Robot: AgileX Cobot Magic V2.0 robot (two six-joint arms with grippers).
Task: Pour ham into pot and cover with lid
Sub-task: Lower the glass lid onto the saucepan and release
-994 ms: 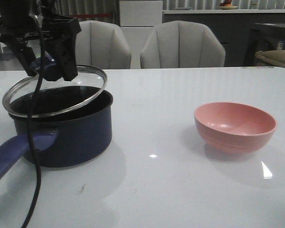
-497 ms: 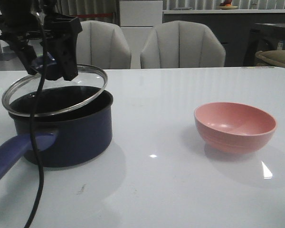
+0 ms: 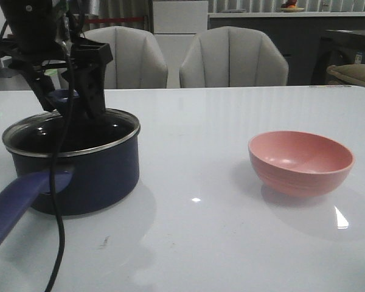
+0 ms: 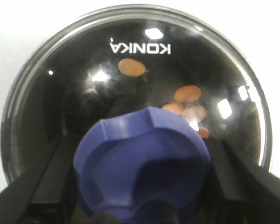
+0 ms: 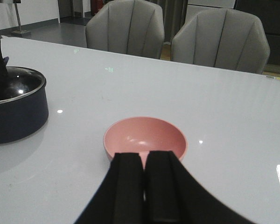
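Lowered from its earlier tilt, the lid [image 3: 71,125] now sits flat on the pot [image 3: 73,164] over the ham [image 4: 186,93], its knob held by the left claw [image 3: 70,100], which should next release and lift clear.

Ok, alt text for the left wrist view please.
Looking straight down on a dark glass lid with a metal rim, its blue knob between the left gripper fingers. A few orange ham pieces show through the glass, under upside-down KONKA lettering.
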